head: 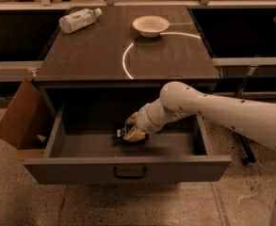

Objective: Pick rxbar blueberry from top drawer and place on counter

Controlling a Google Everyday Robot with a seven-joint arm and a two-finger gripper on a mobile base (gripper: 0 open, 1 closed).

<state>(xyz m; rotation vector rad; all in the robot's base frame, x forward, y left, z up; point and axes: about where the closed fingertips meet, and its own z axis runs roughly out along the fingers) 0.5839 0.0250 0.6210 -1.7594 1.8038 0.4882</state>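
Note:
The top drawer point(81, 169) stands pulled open below the counter point(95, 55). My white arm reaches into it from the right. My gripper point(131, 128) is inside the drawer, left of centre, with its tan fingers point(135, 135) closed around the rxbar blueberry point(122, 132). The dark wrapper with white print sticks out to the left of the fingers. The bar is held a little above the drawer floor, with a shadow under it.
A clear plastic bottle point(78, 19) lies on its side at the counter's back left. A white bowl point(150, 25) sits at the back centre. An open cardboard box point(20, 114) leans at the cabinet's left. A dark pull handle point(129, 173) is on the drawer front.

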